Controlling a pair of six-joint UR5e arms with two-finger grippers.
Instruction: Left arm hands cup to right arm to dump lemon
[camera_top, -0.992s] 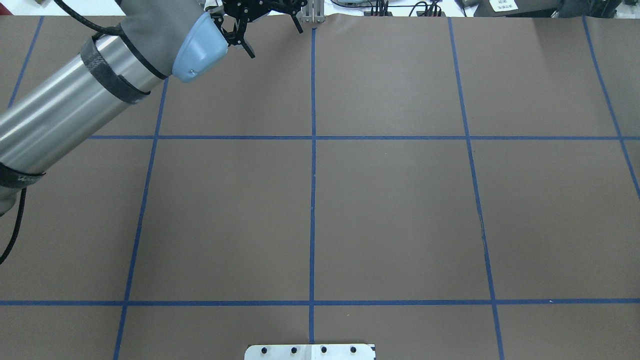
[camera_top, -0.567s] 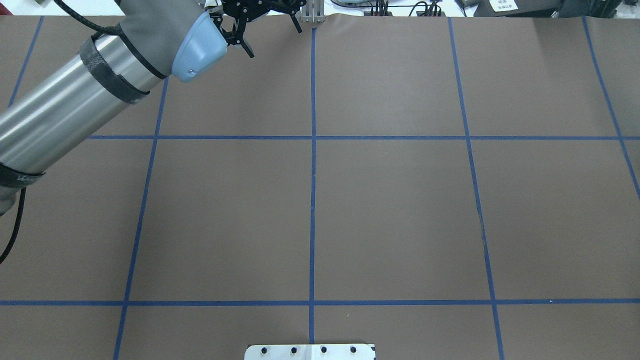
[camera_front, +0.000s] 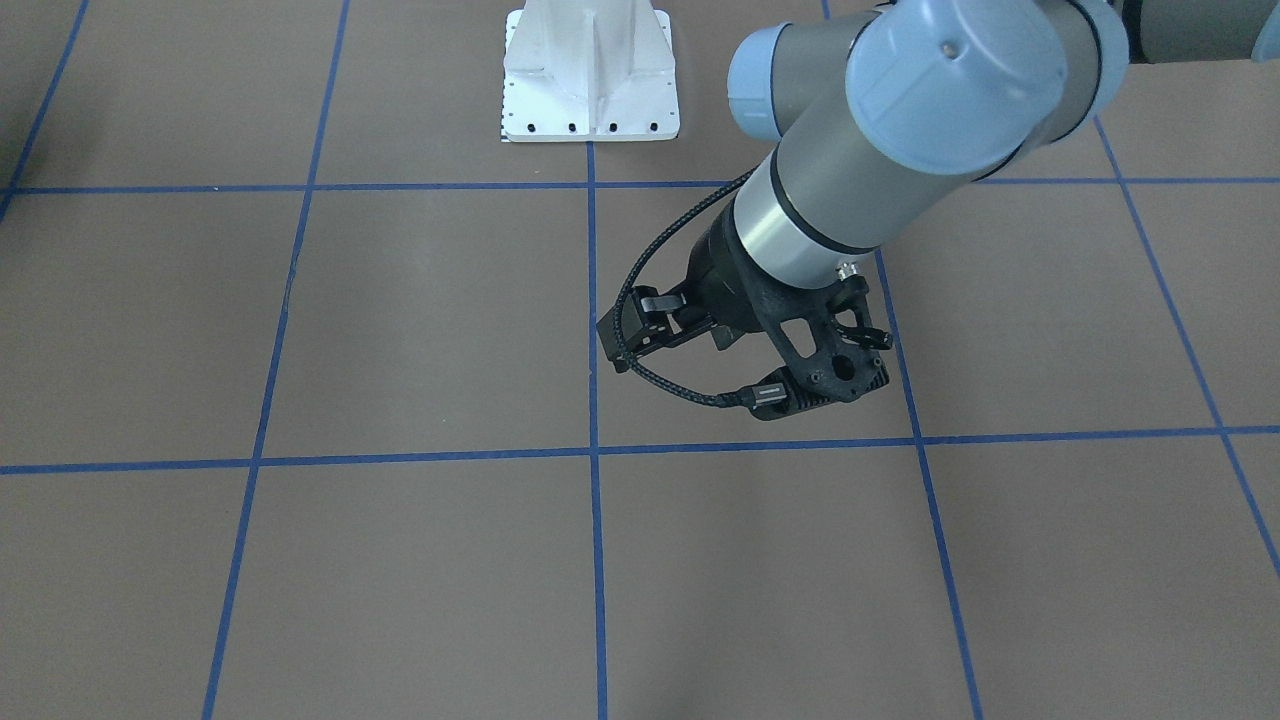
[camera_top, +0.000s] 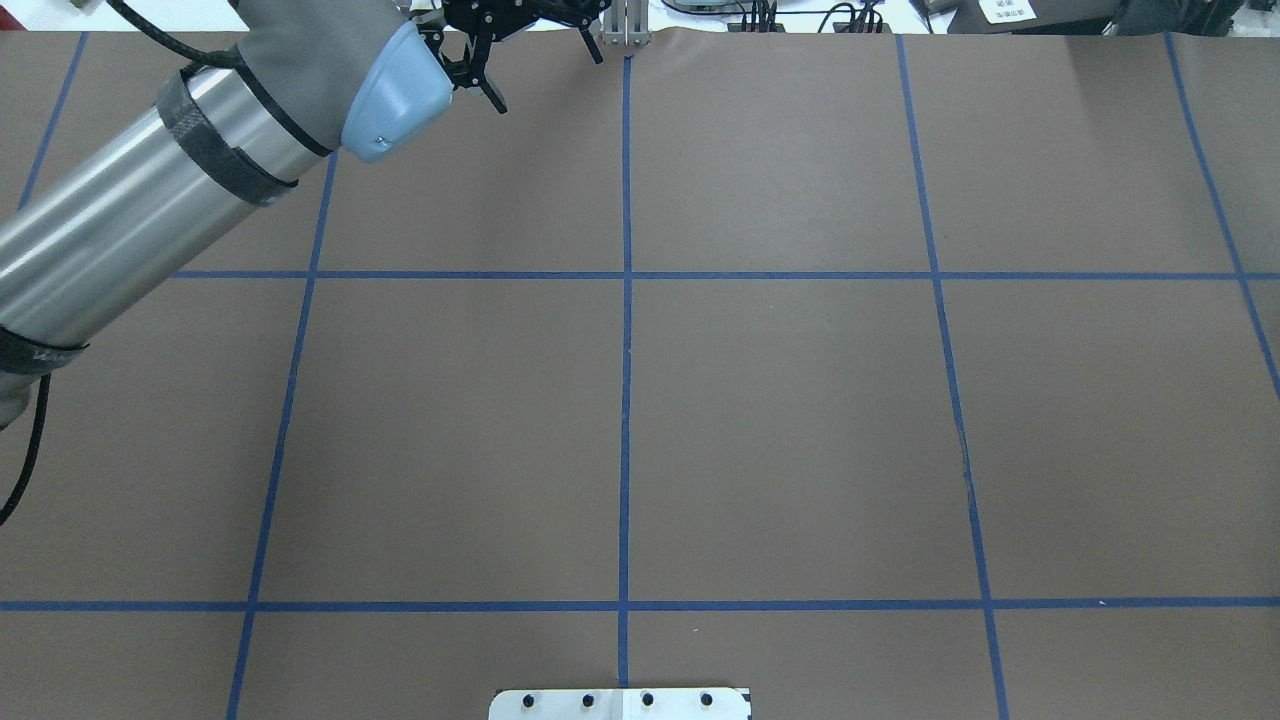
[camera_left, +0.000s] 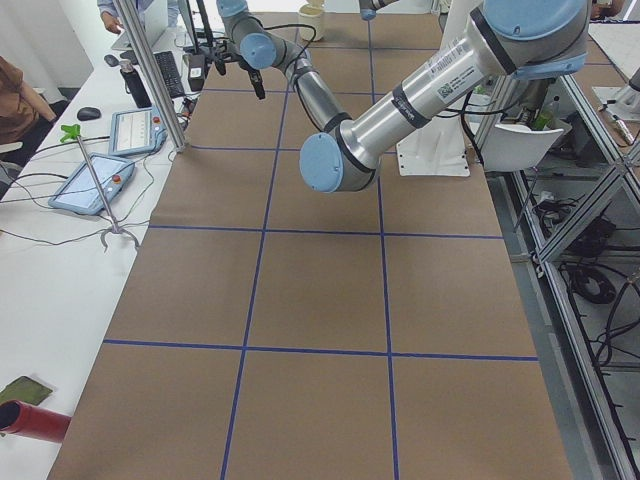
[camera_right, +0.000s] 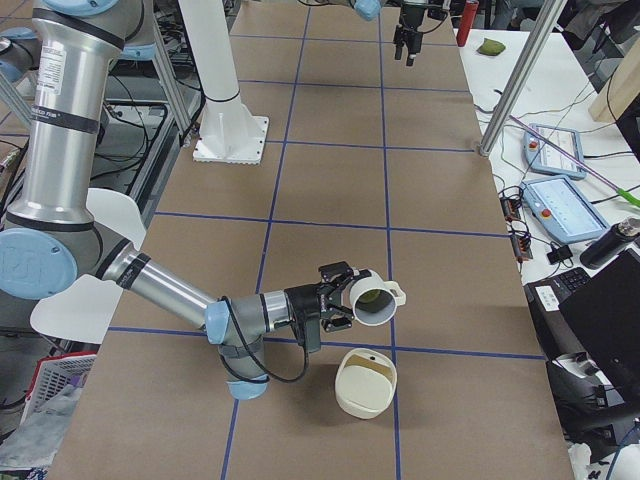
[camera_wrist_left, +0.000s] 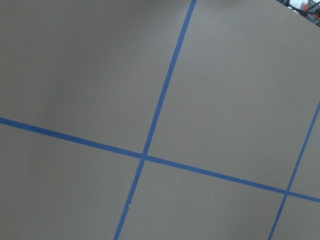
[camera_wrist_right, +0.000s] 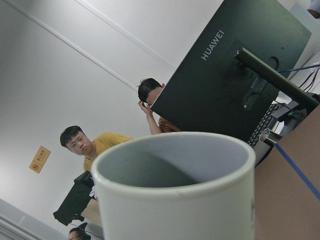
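Observation:
The cup (camera_right: 358, 312) hangs tilted on its side at the tip of my right arm, near the table end, mouth turned outward. The yellow-green lemon (camera_right: 371, 296) lies inside it. My right gripper (camera_right: 338, 297) is at the cup's base; it is holding the cup. In the right wrist view the off-white cup (camera_wrist_right: 175, 200) fills the lower frame and its grey inside shows. My left gripper (camera_top: 548, 82) hovers at the far table edge, open and with nothing in it. It also shows as left gripper (camera_front: 640, 325) in the front view.
A cream container (camera_right: 365, 380) sits on the table just below the tilted cup. The white base plate (camera_front: 590, 70) stands at the robot's side. An aluminium post (camera_right: 520, 80) rises at the far edge. A monitor (camera_wrist_right: 235, 75) and people are beyond the table.
My left arm has not moved, its gripper still open. Nothing else on the overhead view has moved.

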